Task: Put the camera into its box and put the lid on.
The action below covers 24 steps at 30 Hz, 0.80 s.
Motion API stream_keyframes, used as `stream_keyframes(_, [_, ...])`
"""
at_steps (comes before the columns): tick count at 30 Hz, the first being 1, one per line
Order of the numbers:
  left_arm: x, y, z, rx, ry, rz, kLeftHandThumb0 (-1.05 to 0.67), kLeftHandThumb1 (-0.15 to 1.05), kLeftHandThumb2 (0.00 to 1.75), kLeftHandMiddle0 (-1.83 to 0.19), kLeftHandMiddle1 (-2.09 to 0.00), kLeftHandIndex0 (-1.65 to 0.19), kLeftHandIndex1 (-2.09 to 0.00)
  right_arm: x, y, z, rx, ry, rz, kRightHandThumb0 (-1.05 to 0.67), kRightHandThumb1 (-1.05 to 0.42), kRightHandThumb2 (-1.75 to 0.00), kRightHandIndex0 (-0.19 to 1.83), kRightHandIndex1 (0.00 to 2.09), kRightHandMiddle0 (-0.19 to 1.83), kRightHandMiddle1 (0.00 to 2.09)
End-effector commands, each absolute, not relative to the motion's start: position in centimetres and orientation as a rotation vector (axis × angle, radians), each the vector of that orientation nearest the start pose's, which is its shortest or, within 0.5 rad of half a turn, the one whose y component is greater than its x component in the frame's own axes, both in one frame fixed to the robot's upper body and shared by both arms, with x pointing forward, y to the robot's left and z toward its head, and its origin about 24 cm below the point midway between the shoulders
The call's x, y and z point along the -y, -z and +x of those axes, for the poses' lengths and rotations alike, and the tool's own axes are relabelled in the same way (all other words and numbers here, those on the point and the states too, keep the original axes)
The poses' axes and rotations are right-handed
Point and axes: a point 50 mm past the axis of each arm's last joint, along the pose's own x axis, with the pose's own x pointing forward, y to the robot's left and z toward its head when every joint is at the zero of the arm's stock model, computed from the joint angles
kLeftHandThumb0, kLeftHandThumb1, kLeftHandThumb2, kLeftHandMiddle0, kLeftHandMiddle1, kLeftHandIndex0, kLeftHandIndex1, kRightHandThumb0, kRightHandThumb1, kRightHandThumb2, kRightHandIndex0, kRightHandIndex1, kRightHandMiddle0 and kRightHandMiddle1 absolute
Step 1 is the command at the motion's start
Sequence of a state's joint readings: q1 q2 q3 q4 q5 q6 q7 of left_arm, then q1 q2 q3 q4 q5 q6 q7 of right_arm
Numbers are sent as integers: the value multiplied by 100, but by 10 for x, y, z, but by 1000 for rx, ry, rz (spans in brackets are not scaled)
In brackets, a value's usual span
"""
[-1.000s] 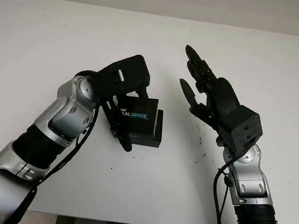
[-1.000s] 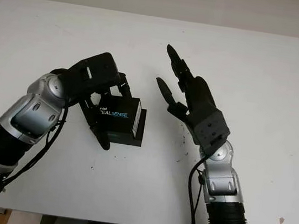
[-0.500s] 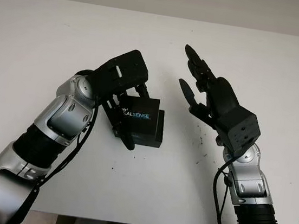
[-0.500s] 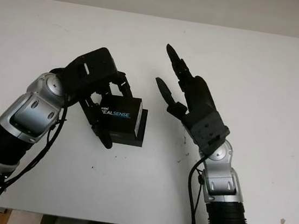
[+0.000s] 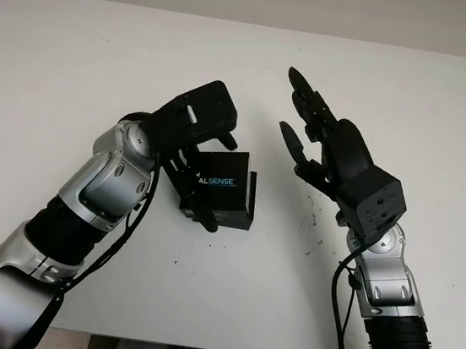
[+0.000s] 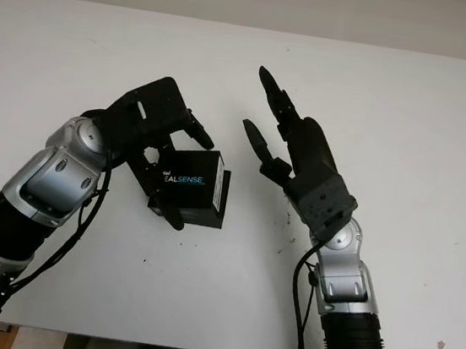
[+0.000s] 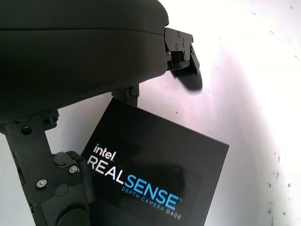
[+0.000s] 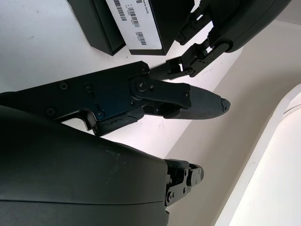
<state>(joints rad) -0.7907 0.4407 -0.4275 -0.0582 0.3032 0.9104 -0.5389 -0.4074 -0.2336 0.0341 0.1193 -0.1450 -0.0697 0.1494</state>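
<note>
A black box lid (image 5: 225,182) printed "RealSense" lies on top of its black box base (image 5: 250,199) in the middle of the white table (image 5: 77,62). It sits slightly askew, and a strip of the base shows on the right. My left hand (image 5: 208,180) is opening around the lid, with the thumb (image 7: 61,188) at its near left edge and the fingers (image 5: 220,139) at its far edge. My right hand (image 5: 296,114) is open and raised above the table, just right of the box. The camera is hidden.
The box's side carries a white barcode label (image 8: 134,23). A few small dark specks (image 5: 312,227) mark the table to the right of the box. Bare white table surrounds the box on all sides.
My left hand has opened slightly over the lid, which stays on the base. The right hand has held still.
</note>
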Motion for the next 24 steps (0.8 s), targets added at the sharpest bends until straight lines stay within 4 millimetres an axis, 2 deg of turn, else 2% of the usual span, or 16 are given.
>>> stream_keyframes(1, [-92, -195, 335, -153, 513, 885, -57, 105, 25, 1, -4, 8, -16, 148, -138, 321, 339, -224, -406, -73, -105, -53, 13, 6, 14, 7])
stream_keyframes(18, [-89, -199, 337, -140, 549, 898, -55, 105, 25, 3, -4, 11, -9, 147, -137, 321, 333, -243, -403, -71, -105, -53, 13, 5, 14, 7])
stream_keyframes(24, [-84, -206, 340, -171, 558, 833, -54, 105, 26, 1, -6, 13, -7, 146, -137, 321, 326, -246, -390, -71, -105, -53, 12, 5, 12, 6])
